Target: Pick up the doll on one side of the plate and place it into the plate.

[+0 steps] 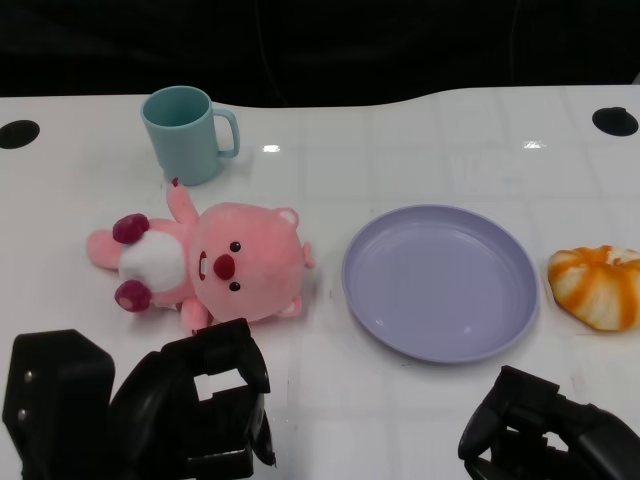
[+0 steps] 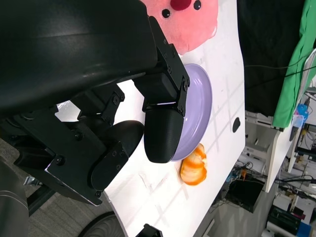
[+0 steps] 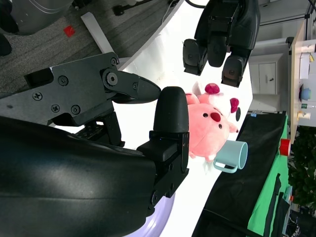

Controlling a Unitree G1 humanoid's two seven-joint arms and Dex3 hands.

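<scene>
Left robot hand (image 1: 200, 405) near doll (image 1: 215, 262).

The doll (image 1: 205, 262) lies on the table (image 1: 420, 130) to the left of the plate (image 1: 440, 281), a small gap away from it, with the cup (image 1: 187, 133) standing just behind it on the far side. To the plate's right sits a bun (image 1: 596, 286) (near the table's right edge). My left hand (image 1: 190, 410) hangs just in front of the doll at the near edge, and my right hand (image 1: 550, 428) is near the plate's front right.
</scene>
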